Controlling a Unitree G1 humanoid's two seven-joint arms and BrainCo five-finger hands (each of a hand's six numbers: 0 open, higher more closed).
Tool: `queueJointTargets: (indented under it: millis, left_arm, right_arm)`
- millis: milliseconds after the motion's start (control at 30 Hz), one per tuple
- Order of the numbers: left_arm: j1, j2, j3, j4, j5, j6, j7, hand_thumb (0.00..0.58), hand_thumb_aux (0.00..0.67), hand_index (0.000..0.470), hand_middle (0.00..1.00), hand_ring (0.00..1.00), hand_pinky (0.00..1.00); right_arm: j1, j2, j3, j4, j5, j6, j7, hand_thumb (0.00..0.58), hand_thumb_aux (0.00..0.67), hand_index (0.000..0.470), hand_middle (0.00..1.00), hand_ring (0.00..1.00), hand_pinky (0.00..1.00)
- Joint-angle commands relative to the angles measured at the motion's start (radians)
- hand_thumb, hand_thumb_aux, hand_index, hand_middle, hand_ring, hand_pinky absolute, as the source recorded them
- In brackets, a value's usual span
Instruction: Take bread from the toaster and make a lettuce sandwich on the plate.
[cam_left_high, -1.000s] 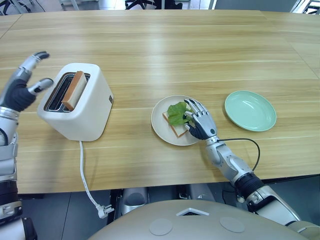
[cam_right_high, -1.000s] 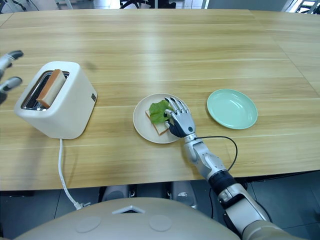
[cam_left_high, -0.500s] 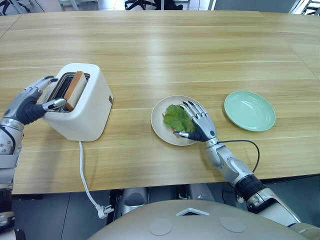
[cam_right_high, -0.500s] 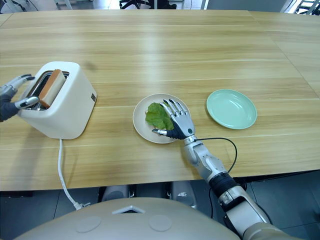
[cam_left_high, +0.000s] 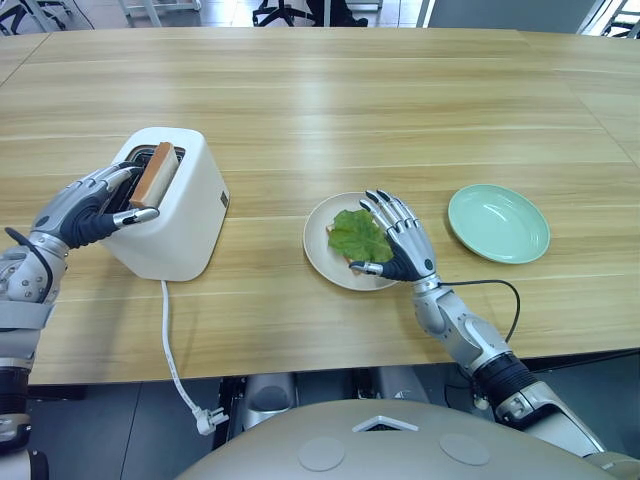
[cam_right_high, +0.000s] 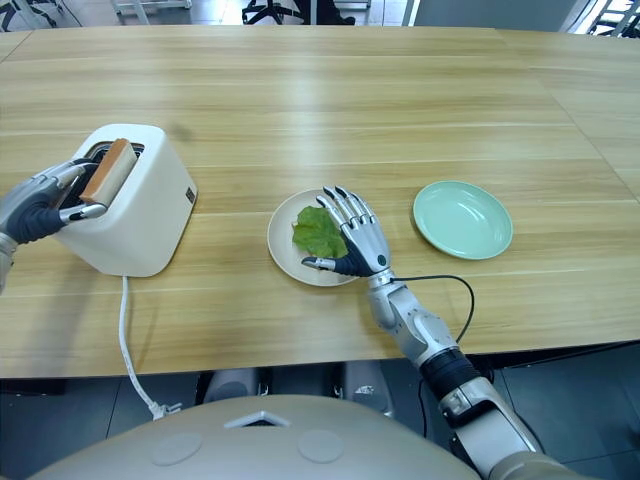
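Left hand (cam_left_high: 95, 205) has moved in from 9 o'clock, still open around bread (cam_left_high: 155, 172) in toaster (cam_left_high: 185, 215), apparently about to grasp it | right hand (cam_left_high: 402, 242) splayed, holding nothing, at 3 o'clock of plate (cam_left_high: 322, 258), hovering clear of lettuce (cam_left_high: 355, 235) after letting it go.

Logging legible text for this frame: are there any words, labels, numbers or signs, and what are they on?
No text can be read.
toaster: a small dark mark on its side, too small to tell if it is print.
plate, green dish: no markings seen.
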Motion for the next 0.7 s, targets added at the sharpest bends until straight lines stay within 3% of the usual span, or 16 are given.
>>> queueJointTargets:
  millis: [33, 333, 367, 400, 467, 500, 533, 567, 600, 700]
  left_arm:
    - [-0.019, -0.005, -0.062, 0.039, 0.043, 0.009, 0.001, 0.0, 0.0, 0.0, 0.0, 0.0, 0.0]
    - [-0.048, -0.008, -0.11, 0.054, 0.095, 0.034, 0.021, 0.0, 0.0, 0.0, 0.0, 0.0, 0.0]
    - [-0.049, -0.009, -0.113, 0.054, 0.097, 0.036, 0.023, 0.164, 0.102, 0.07, 0.0, 0.0, 0.0]
    - [-0.049, -0.009, -0.115, 0.052, 0.097, 0.038, 0.023, 0.164, 0.102, 0.07, 0.0, 0.0, 0.0]
    - [-0.05, -0.009, -0.118, 0.048, 0.094, 0.041, 0.022, 0.41, 0.307, 0.211, 0.0, 0.0, 0.0]
    - [-0.051, -0.01, -0.118, 0.045, 0.09, 0.041, 0.022, 0.462, 0.368, 0.253, 0.0, 0.0, 0.0]
    - [-0.051, -0.01, -0.118, 0.043, 0.087, 0.041, 0.02, 0.543, 0.502, 0.345, 0.0, 0.0, 0.0]
    - [-0.051, -0.01, -0.118, 0.039, 0.083, 0.04, 0.02, 0.578, 0.636, 0.437, 0.0, 0.0, 0.0]
    - [-0.051, -0.011, -0.116, 0.035, 0.073, 0.037, 0.017, 0.58, 0.67, 0.46, 0.0, 0.0, 0.0]
    - [-0.052, -0.015, -0.106, 0.017, 0.04, 0.032, 0.009, 0.58, 0.67, 0.46, 0.0, 0.0, 0.0]
  right_arm:
    - [0.007, -0.001, -0.01, -0.002, -0.001, -0.004, -0.003, 0.0, 0.0, 0.0, 0.0, 0.0, 0.0]
    - [0.005, 0.0, -0.011, -0.006, 0.002, -0.011, -0.003, 0.0, 0.0, 0.0, 0.0, 0.0, 0.0]
    - [0.004, 0.001, -0.011, -0.005, 0.003, -0.012, -0.003, 0.0, 0.0, 0.0, 0.0, 0.0, 0.0]
    - [0.003, 0.001, -0.011, -0.005, 0.003, -0.012, -0.002, 0.0, 0.0, 0.0, 0.0, 0.0, 0.0]
    - [0.003, 0.001, -0.013, -0.005, 0.004, -0.013, -0.002, 0.0, 0.0, 0.0, 0.0, 0.0, 0.0]
    - [0.003, 0.001, -0.013, -0.005, 0.004, -0.014, -0.002, 0.0, 0.0, 0.0, 0.0, 0.0, 0.0]
    - [0.003, 0.001, -0.014, -0.005, 0.003, -0.014, -0.002, 0.0, 0.0, 0.0, 0.0, 0.0, 0.0]
    - [0.002, 0.002, -0.015, -0.005, 0.003, -0.015, -0.001, 0.0, 0.0, 0.0, 0.0, 0.0, 0.0]
    - [0.002, 0.002, -0.016, -0.004, 0.003, -0.016, -0.001, 0.0, 0.0, 0.0, 0.0, 0.0, 0.0]
    - [0.0, 0.003, -0.018, -0.001, 0.002, -0.018, -0.001, 0.0, 0.0, 0.0, 0.0, 0.0, 0.0]
